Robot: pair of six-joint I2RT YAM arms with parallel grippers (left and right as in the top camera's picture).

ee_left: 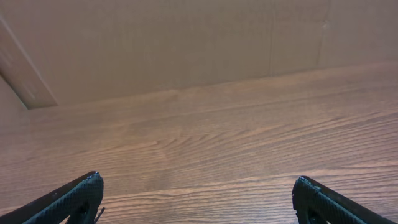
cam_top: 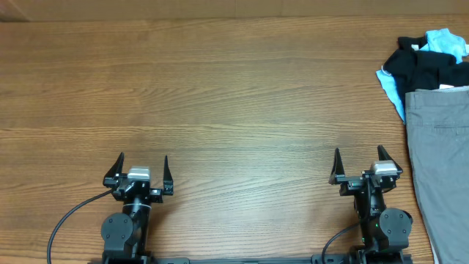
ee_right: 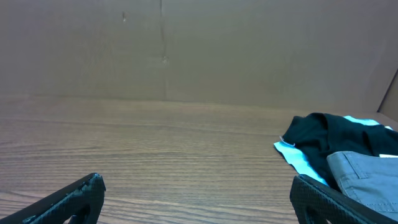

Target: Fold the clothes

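Left gripper and right gripper gape empty over wood table; backdrop perhaps cardboard.

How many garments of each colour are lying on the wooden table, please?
Medium-grey cotton trousers: 1
Black crumpled garment: 1
Light-blue crumpled garment: 1
Total: 3

Counter: mid-brown wood-grain surface, grain running parallel to the far edge, filling the overhead view from side to side. Beyond the far edge a plain beige wall rises straight off the counter, with a thin vertical seam in its panelling and a paler slanted strip toward the far left corner. Light soft and even, a faint warm sheen on the wood.
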